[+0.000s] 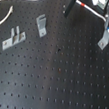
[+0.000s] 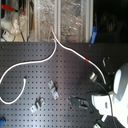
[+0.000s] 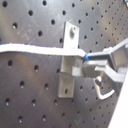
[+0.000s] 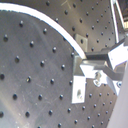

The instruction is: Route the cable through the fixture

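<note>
The long thin white flexible cable [image 2: 47, 59] lies across the black perforated metal worktop [image 1: 56, 81]. In the second exterior view it curls from a loose end near that view's left edge of the worktop, rises toward the far edge, then slants down to the second exterior view's right, where a short red band [image 2: 88, 59] marks it before it reaches the arm. In the first exterior view the red band [image 1: 83, 3] sits at the far edge of the worktop, beside a dark bar.

The small light-grey metal upright fixture [image 1: 104, 39] stands near the worktop's far corner on the first exterior view's right. In both wrist views the cable [image 3: 35, 48] meets the top of this fixture [image 3: 67, 75] and lies across it.

The pincer [image 3: 100, 67] is closed on the cable right at the fixture, its grey fingers [image 3: 117, 55] clamped beside a blue mark on the cord.

A similar grey angled bracket [image 1: 41, 24] and a flat grey two-pronged bracket [image 1: 12, 37] sit well apart from the fixture, toward the first exterior view's left of the worktop.
</note>
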Robot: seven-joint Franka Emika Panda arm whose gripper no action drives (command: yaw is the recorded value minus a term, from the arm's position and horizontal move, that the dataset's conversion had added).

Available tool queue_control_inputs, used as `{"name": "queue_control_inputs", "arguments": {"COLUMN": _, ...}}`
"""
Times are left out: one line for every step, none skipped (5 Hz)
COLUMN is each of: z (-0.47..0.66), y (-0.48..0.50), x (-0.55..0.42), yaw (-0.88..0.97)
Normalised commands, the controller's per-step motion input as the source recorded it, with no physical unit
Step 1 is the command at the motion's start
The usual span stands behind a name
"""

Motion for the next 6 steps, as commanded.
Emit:
{"name": "queue_control_inputs", "arguments": {"z": 0.0, "y": -0.016, "x": -0.339, "yaw": 0.1}}
{"name": "queue_control_inputs", "arguments": {"z": 0.01, "y": 0.034, "x": -0.393, "yaw": 0.13}}
{"name": "queue_control_inputs", "arguments": {"z": 0.01, "y": 0.047, "x": -0.387, "yaw": 0.14}}
{"name": "queue_control_inputs", "arguments": {"z": 0.01, "y": 0.026, "x": -0.301, "yaw": 0.11}}
{"name": "queue_control_inputs", "arguments": {"z": 0.01, "y": 0.088, "x": -0.134, "yaw": 0.0}}
{"name": "queue_control_inputs", "arguments": {"z": 0.0, "y": 0.382, "x": -0.061, "yaw": 0.0}}
